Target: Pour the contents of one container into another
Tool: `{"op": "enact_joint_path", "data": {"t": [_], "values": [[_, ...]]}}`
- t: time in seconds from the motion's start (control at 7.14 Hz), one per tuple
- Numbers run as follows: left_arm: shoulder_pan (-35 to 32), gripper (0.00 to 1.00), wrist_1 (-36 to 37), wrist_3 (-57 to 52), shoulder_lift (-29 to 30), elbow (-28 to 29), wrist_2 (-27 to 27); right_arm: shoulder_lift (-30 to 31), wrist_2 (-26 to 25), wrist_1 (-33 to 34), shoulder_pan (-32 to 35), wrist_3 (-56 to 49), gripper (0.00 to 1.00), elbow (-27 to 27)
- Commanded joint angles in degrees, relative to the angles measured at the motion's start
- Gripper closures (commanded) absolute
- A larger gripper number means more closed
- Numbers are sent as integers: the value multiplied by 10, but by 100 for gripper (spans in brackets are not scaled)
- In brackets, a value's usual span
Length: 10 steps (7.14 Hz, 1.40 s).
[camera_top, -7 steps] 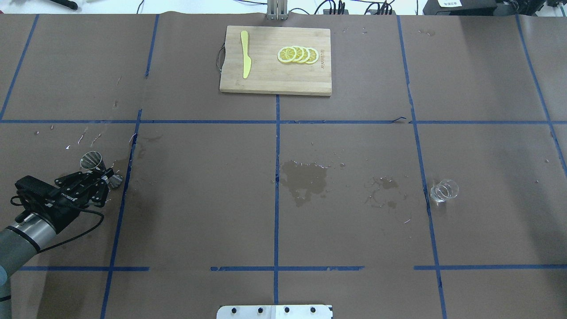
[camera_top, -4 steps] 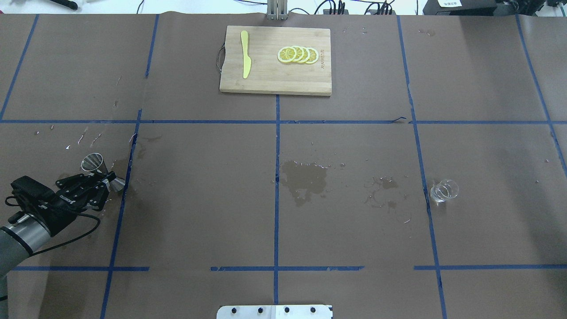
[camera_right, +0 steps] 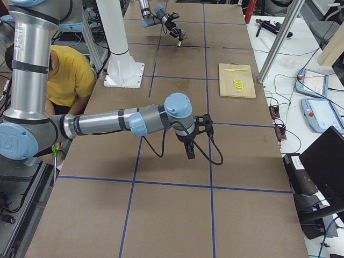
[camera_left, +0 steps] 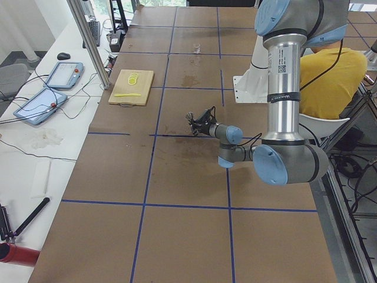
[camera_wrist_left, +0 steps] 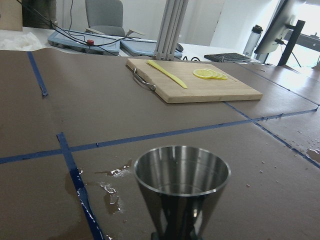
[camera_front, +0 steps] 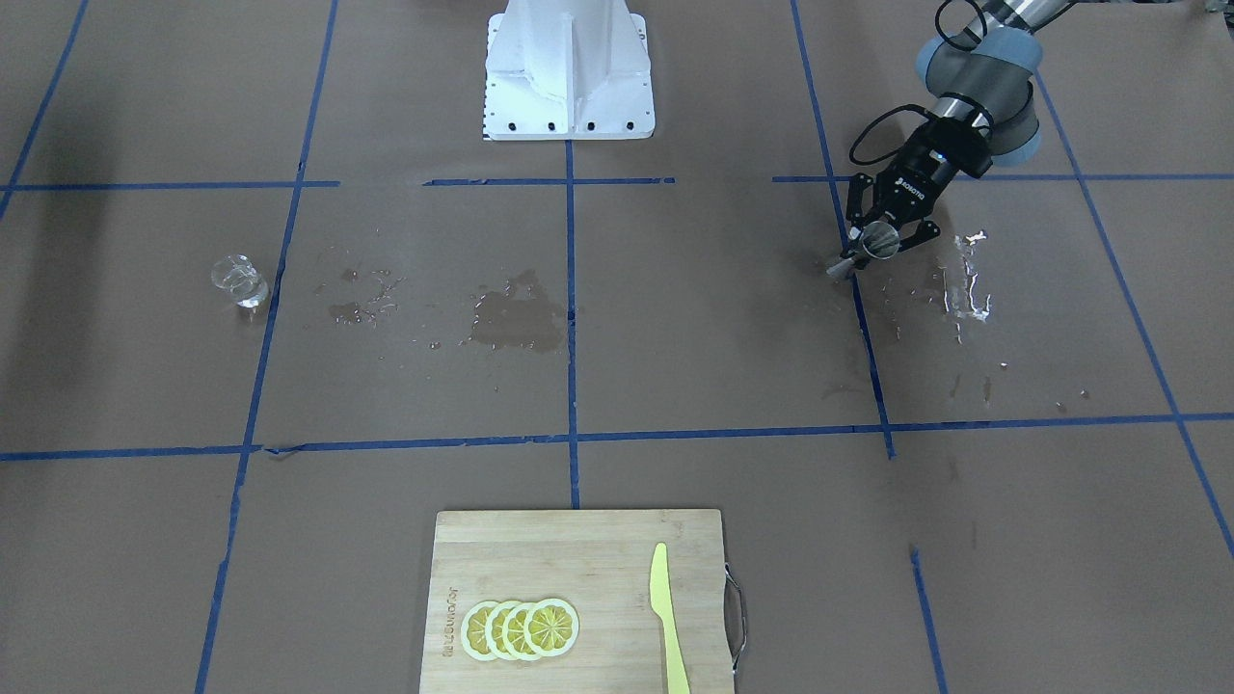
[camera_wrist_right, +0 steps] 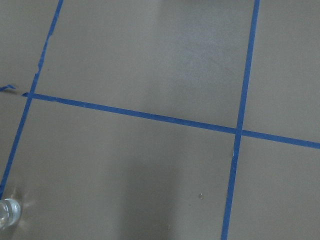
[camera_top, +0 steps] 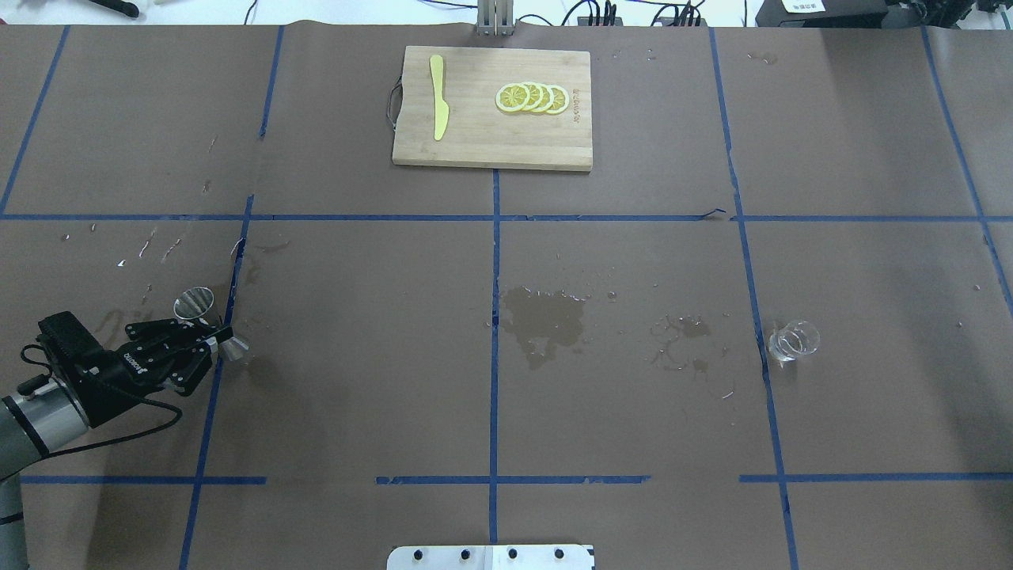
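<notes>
My left gripper [camera_top: 212, 331] is shut on the narrow waist of the steel jigger [camera_top: 195, 303], low over the table's left part. The front-facing view shows the same gripper [camera_front: 873, 247] and jigger [camera_front: 879, 241]. In the left wrist view the jigger [camera_wrist_left: 181, 180] fills the bottom centre with its open cone up. The clear measuring cup [camera_top: 793, 340] stands alone far to the right, next to a blue tape line; it is also the cup [camera_front: 238, 280] and, in the right wrist view's bottom-left corner, the cup [camera_wrist_right: 7, 212]. My right gripper [camera_right: 190, 149] hangs above the table; I cannot tell its state.
A wooden cutting board [camera_top: 475, 142] with lemon slices [camera_top: 532, 98] and a yellow knife [camera_top: 438, 96] lies at the far middle. Wet patches [camera_top: 546, 321] darken the paper between the jigger and the cup. Droplets [camera_front: 969, 280] lie beside the left gripper. The robot base [camera_front: 569, 72] is at the near edge.
My left gripper has carried the jigger rightward and slightly toward the robot, up to the blue tape line. The clear cup has stayed where it was.
</notes>
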State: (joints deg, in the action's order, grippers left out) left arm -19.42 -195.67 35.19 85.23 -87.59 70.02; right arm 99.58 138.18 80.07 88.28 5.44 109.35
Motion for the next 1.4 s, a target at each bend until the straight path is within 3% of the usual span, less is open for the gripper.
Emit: {"op": "enact_joint_path", "data": {"t": [0.0,0.28,0.42,0.7,1.26], "values": [[-61,100,-9,-179,22,-6,104,1,0,0,6,10,0,-1],[-133,100,-6,-233,68,1,253,2,0,0,9,15,0,-1],[-143,100,-4,-237,102,12,300,2,0,0,11,23,0,-1],[-141,100,-1,-239,203,81,311,2,0,0,11,32,0,-1],[-128,100,172,-268,354,96,336,1,0,0,12,49,0,-1]]}}
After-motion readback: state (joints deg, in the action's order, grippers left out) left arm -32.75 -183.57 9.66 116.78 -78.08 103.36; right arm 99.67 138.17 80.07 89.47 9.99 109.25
